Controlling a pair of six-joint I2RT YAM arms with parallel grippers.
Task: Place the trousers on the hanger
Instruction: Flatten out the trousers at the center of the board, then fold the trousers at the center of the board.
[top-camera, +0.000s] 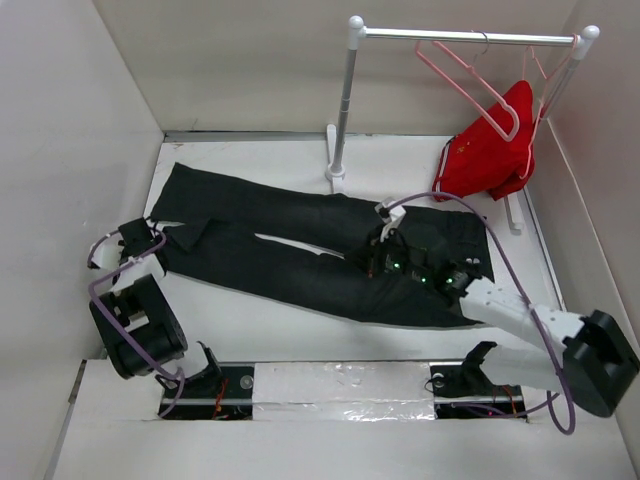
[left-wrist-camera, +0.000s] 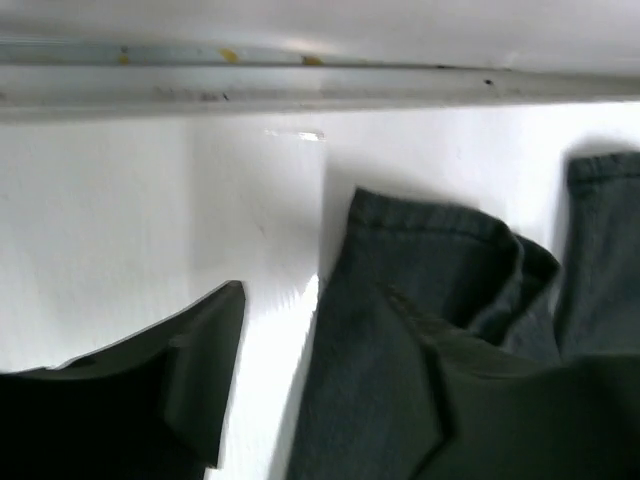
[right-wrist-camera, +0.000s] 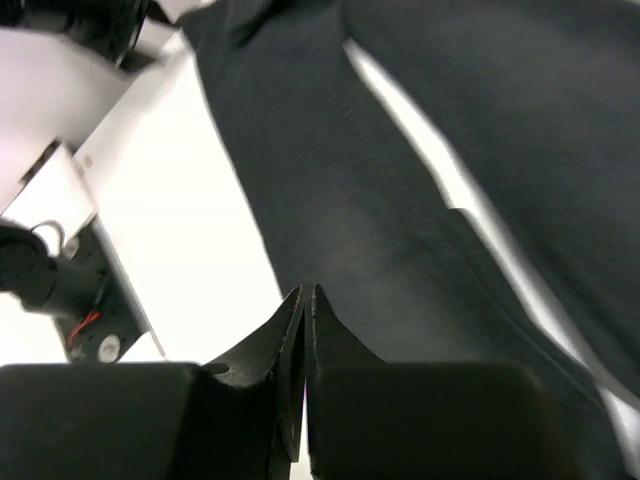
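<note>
The black trousers (top-camera: 290, 245) lie flat on the table, legs to the left and waist to the right. The empty pale-pink hanger (top-camera: 462, 72) hangs on the rail at the back right. My left gripper (top-camera: 158, 242) is open at the cuff of the near leg. In the left wrist view (left-wrist-camera: 320, 300) the side edge of the leg lies between its spread fingers. My right gripper (top-camera: 375, 258) hovers over the middle of the trousers. In the right wrist view (right-wrist-camera: 308, 292) its fingers are pressed together with nothing between them, well above the dark cloth (right-wrist-camera: 400, 200).
A white rail stand (top-camera: 340, 110) rises behind the trousers. A red garment (top-camera: 490, 155) on a second pink hanger hangs at the rail's right end. White walls close in the table on the left, back and right.
</note>
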